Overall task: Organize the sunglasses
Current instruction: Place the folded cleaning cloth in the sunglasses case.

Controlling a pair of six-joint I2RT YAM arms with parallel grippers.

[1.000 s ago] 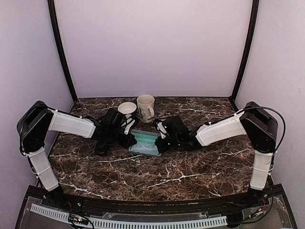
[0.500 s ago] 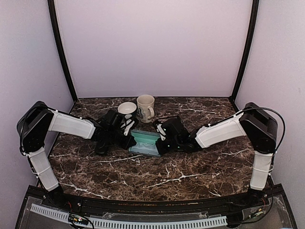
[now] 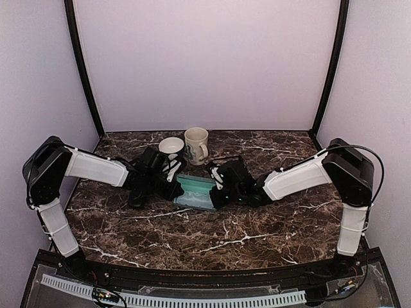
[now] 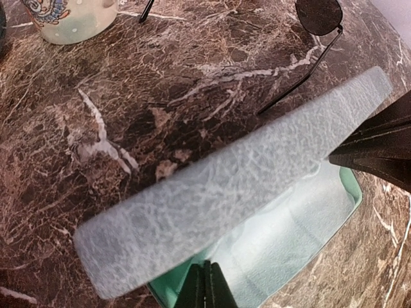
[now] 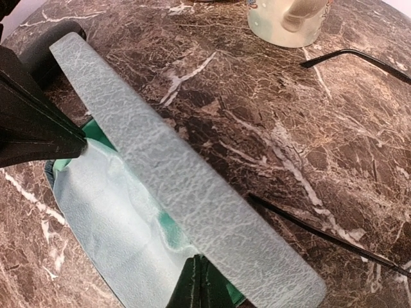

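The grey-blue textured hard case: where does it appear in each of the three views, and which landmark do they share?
Top external: the grey-blue textured hard case sits at picture centre, just below the cream ceramic mug.
Left wrist: the case slants from lower left to upper right; mug top left.
Right wrist: the case slants from upper left to lower right; mug top right.
Shared landmark: the mug.

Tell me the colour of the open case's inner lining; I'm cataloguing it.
Mint green lining, partly covered by a pale cloth; clearest in the right wrist view.

Dark marble table point(image 3: 257, 224), open grey-blue case point(image 3: 196, 191), mug point(image 3: 196, 145), bowl point(image 3: 171, 146), wire-framed sunglasses point(image 4: 319, 16)
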